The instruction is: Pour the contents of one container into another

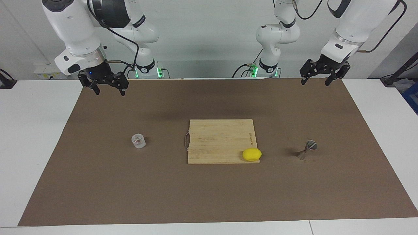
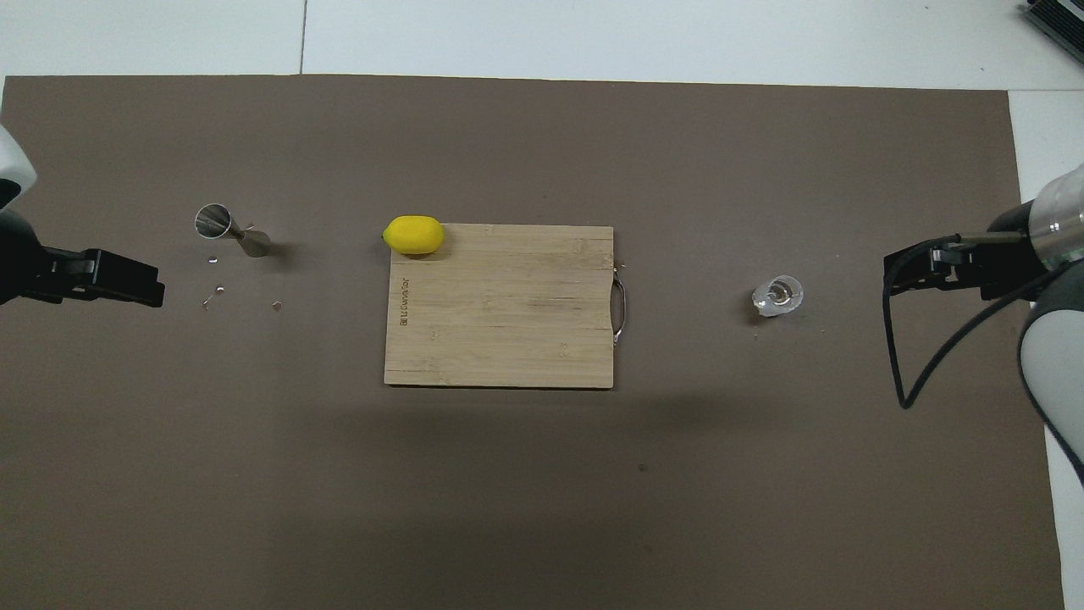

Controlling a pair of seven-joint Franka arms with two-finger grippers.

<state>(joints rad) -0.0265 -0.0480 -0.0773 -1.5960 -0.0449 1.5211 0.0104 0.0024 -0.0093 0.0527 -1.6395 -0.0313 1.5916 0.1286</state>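
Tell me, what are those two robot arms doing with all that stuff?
Nothing is being handled yet. The left gripper and the right gripper both hang open and empty over the brown mat, at its left and right ends. The clear tumbler waits toward the right arm's end, and the metal jigger toward the left arm's end. Between them lies a cutting board with a lemon on its corner.

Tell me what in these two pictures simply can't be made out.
- Tumbler: whether it holds liquid; clear glass, too small in both views.
- Jigger: what is in its cups; too small in both views.
- Small bits on the brown mat beside the jigger: too tiny to name, overhead view.
- Left gripper and right gripper: their arms are cut off by the overhead view's side edges.
- Print on the cutting board: too small to read.
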